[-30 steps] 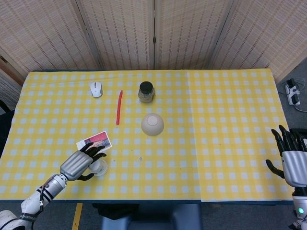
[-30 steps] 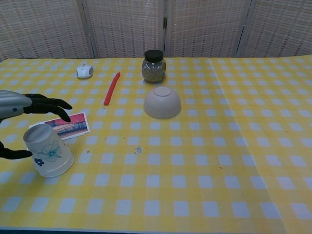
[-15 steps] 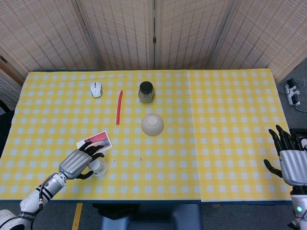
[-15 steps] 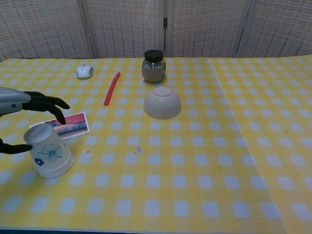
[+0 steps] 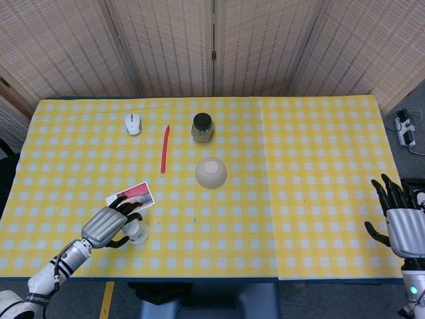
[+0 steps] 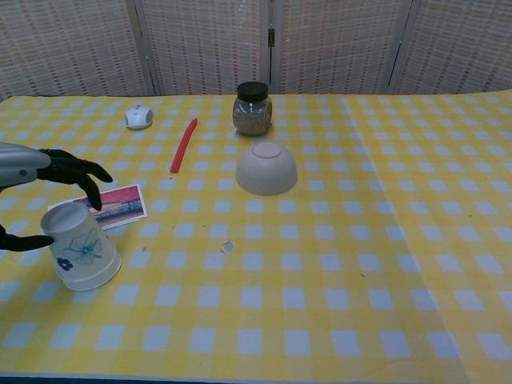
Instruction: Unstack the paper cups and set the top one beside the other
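Observation:
The white paper cups point(image 6: 80, 248) with a blue flower print stand nested, mouth down and tilted, at the table's front left; they also show in the head view point(image 5: 139, 230). My left hand point(image 6: 56, 168) reaches over them from the left, its thumb against the left side and its fingers point(image 6: 90, 189) curved over the upturned base. In the head view the left hand point(image 5: 109, 224) wraps the stack. My right hand point(image 5: 402, 222) hovers off the table's right front edge, fingers spread, holding nothing; the chest view does not show it.
A picture card point(image 6: 112, 206) lies just behind the cups. An upturned beige bowl point(image 6: 266, 168) sits mid-table, with a dark-lidded jar point(image 6: 253, 107) behind it. A red stick point(image 6: 183, 145) and a white mouse point(image 6: 138, 117) lie at the back left.
The left hand's fingers have curled closer over the cups. The stack's upturned base has shifted slightly to the right. The right hand has barely shifted.

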Controlling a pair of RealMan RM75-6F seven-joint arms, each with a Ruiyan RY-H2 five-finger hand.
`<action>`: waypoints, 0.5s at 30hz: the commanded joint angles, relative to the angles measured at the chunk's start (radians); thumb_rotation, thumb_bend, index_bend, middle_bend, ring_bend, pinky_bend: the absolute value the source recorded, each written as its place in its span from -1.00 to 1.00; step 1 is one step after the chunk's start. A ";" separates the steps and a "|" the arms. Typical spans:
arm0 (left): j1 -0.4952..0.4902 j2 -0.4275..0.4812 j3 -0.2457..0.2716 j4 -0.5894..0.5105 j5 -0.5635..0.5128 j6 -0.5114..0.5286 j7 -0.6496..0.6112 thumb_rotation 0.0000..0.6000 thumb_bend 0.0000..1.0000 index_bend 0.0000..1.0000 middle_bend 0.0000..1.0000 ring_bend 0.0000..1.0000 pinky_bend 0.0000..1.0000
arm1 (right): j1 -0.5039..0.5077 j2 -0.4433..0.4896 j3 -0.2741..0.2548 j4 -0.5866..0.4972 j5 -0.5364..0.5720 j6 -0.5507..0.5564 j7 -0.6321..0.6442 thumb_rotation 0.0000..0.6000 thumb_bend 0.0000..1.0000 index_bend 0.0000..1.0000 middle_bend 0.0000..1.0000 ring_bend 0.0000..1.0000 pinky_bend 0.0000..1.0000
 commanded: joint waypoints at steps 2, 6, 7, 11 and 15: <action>0.000 0.002 0.003 0.000 0.002 0.005 -0.003 1.00 -0.18 -0.32 -0.71 -0.62 -0.89 | 0.000 0.000 0.000 0.000 0.000 0.000 0.000 1.00 -0.41 -1.00 -1.00 -0.81 -1.00; 0.002 0.006 0.003 -0.004 0.008 0.016 -0.005 1.00 -0.18 -0.29 -0.69 -0.60 -0.88 | -0.001 -0.001 0.000 0.000 -0.001 0.002 0.000 1.00 -0.41 -1.00 -1.00 -0.81 -1.00; 0.003 0.008 0.003 -0.006 0.010 0.021 -0.005 1.00 -0.18 -0.28 -0.68 -0.59 -0.88 | -0.001 -0.001 0.000 0.000 -0.001 0.002 0.000 1.00 -0.42 -1.00 -1.00 -0.81 -1.00; 0.007 0.013 0.004 -0.013 0.017 0.037 -0.003 1.00 -0.18 -0.24 -0.66 -0.58 -0.88 | -0.001 -0.001 0.000 0.001 0.000 0.002 0.002 1.00 -0.41 -1.00 -1.00 -0.82 -1.00; 0.011 0.018 0.002 -0.019 0.024 0.055 -0.002 1.00 -0.18 -0.20 -0.65 -0.57 -0.88 | -0.001 -0.001 0.001 0.002 0.000 0.002 0.003 1.00 -0.41 -1.00 -1.00 -0.82 -1.00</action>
